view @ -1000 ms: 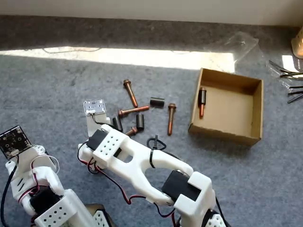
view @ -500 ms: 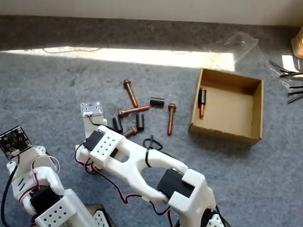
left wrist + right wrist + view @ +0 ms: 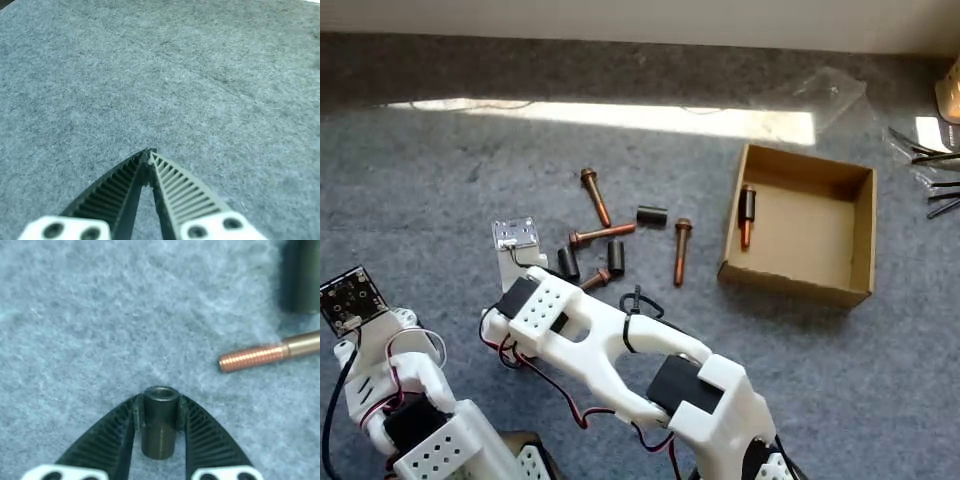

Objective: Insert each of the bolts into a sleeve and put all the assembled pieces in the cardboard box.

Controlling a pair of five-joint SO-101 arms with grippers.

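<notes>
About to clamp black sleeve [image 3: 160, 427] between right gripper [image 3: 159, 412] fingers, on carpet.

Setting: a makeshift robotics work area, probably a room in an office or a home rather than a fitted lab; cannot tell which. Evidence: the work surface is grey short-pile carpet [image 3: 440, 190], not a bench top. A pale wall strip [image 3: 620, 18] runs along its far edge, and a band of sunlight [image 3: 620, 118] falls across it. Two white, printed-looking arms [image 3: 610, 340] carry exposed red and black wires [image 3: 560, 395]. Loose hardware lies directly on the carpet: copper-coloured bolts [image 3: 681, 252], black sleeves [image 3: 652, 215], a plain cardboard box [image 3: 795, 285], a crumpled clear plastic bag [image 3: 830, 95], and thin black strips [image 3: 938, 190] at the right edge.
</notes>
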